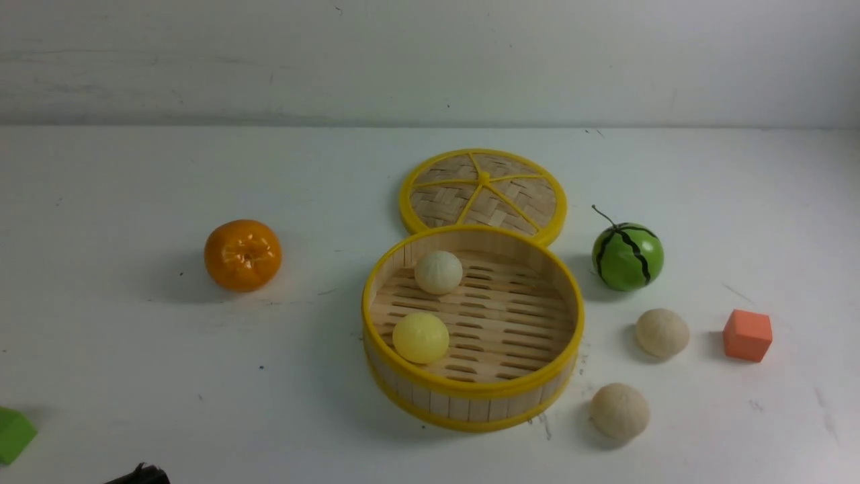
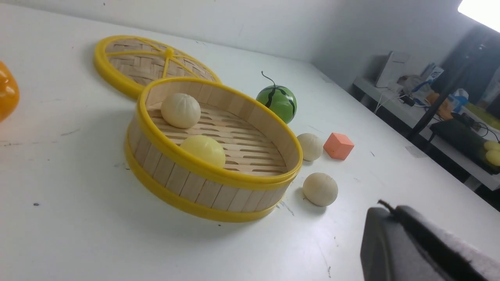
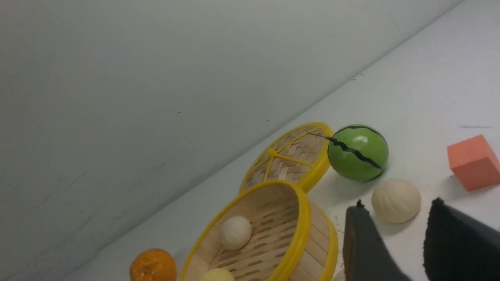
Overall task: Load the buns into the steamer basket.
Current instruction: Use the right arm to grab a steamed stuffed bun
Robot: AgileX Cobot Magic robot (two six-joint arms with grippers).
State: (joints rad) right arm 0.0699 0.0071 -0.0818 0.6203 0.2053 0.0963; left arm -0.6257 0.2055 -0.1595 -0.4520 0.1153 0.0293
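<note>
Well, your white table (image 1: pixel 134 376) carries everything, and the widest thing on it is the steamer basket (image 1: pixel 470 403), which stands open with its slatted floor showing. Two buns lie inside it. One cream-white bun (image 1: pixel 438 271) sits toward the basket's far-left wall and the pale yellow bun (image 1: pixel 420 337) toward its near-left wall, the two apart from each other.

The flat woven lid (image 1: pixel 484 191) lies behind the basket. Its near edge is hidden by the basket's far rim, so you cannot tell whether they touch. The watermelon ball (image 1: pixel 627 257) sits to the basket's right and a little farther back, near the rim but apart from it. The orange (image 1: pixel 242 255) sits well to the basket's left.

Two more cream-white buns lie on the table right of the basket: the farther bun (image 1: pixel 662 333) near the right wall and the nearer bun (image 1: pixel 619 411) just beside the near-right wall. An orange-red cube (image 1: pixel 747 335) sits beyond the farther bun from the basket. A green block (image 1: pixel 13 433) shows well off to the basket's near left.

Your right gripper (image 3: pixel 398 202), off the basket's right side, has its jaws partly open and holds nothing. Of your left gripper (image 2: pixel 390 218) only a dark part shows, and it is closed.
</note>
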